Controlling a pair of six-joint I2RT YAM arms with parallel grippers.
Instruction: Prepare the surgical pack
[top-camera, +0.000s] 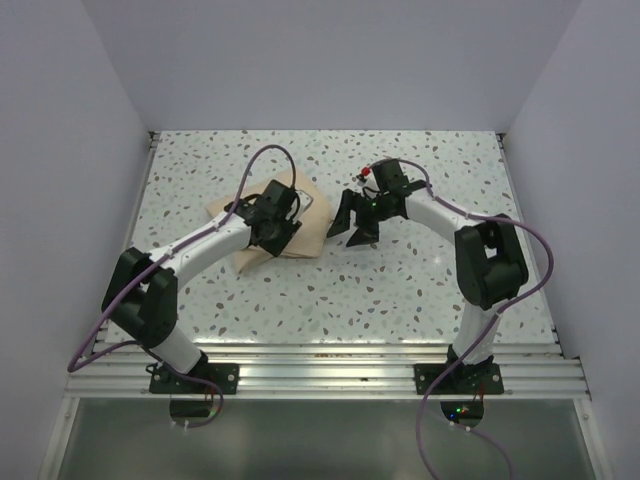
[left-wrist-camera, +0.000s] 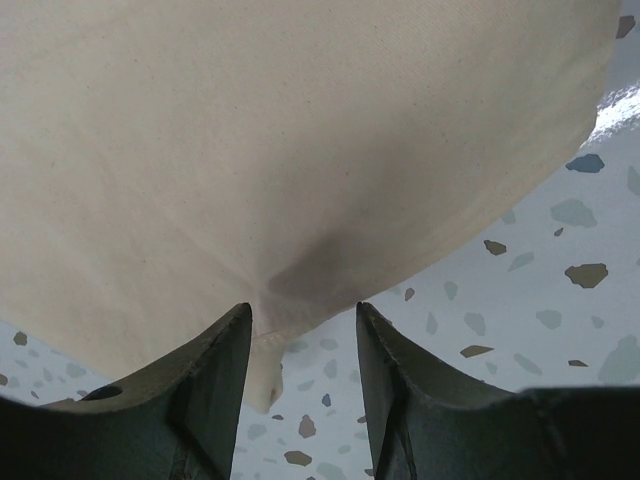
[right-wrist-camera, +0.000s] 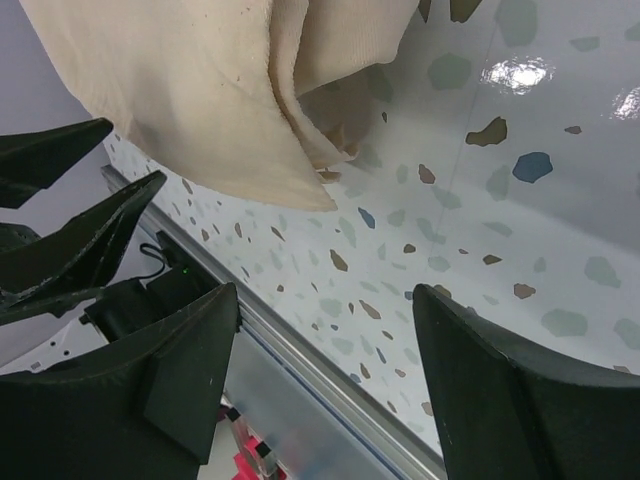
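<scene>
- Large tan cloth-like sheet (top-camera: 305, 238): it lies crumpled and folded over itself on the left-centre of the table. It is not spread flat, and its near-left corner points toward the arms. From the right wrist view its edge hangs in loose, overlapping folds.
- White tabletop speckled with grey, brown and blue flecks (top-camera: 400, 290): it carries the sheet. Purple-grey walls close it in on three sides.
- Ribbed aluminium rail (top-camera: 330, 365): it runs along the near edge of the table, and both arm bases are bolted to it.
- Left gripper (left-wrist-camera: 303, 312): it sits low over the middle of the sheet, which fills much of its wrist view.
- Left gripper's dark fingers (left-wrist-camera: 215, 380): they stand apart with a gap between them. A folded hem of the sheet droops into that gap, close against the left-hand finger. The angle does not show whether the hem touches the finger. The sheet is not pinched.
- Right gripper (right-wrist-camera: 325, 300): it is just beside the sheet's right edge and clear of it, above bare tabletop.
- Right gripper's black fingers (right-wrist-camera: 190, 360): they are spread wide and hold nothing, with only speckled surface between them.
</scene>
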